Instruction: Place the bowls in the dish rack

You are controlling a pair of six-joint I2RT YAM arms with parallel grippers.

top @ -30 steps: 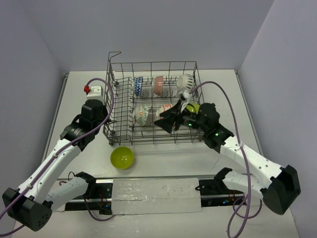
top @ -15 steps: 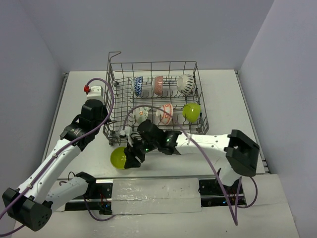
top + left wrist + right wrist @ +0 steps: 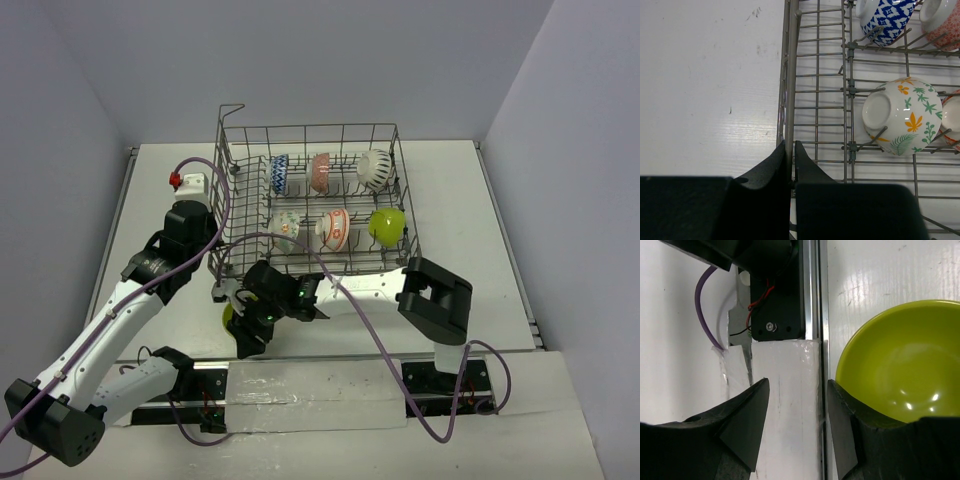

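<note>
**Six bowls racked; one to go.**
Lime-green bowl on table, right gripper jaws open beside it; left gripper jaws clamped on dish rack rim.

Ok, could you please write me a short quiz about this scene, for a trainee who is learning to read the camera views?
1. True or false: the left gripper is shut on the rim wire of the dish rack.
2. How many bowls stand inside the rack?
3. Which bowl lies on the table, beside the open right gripper? A. blue-white B. lime-green C. yellow-floral
Key: 1 true; 2 six; 3 B, the lime-green bowl.
</note>
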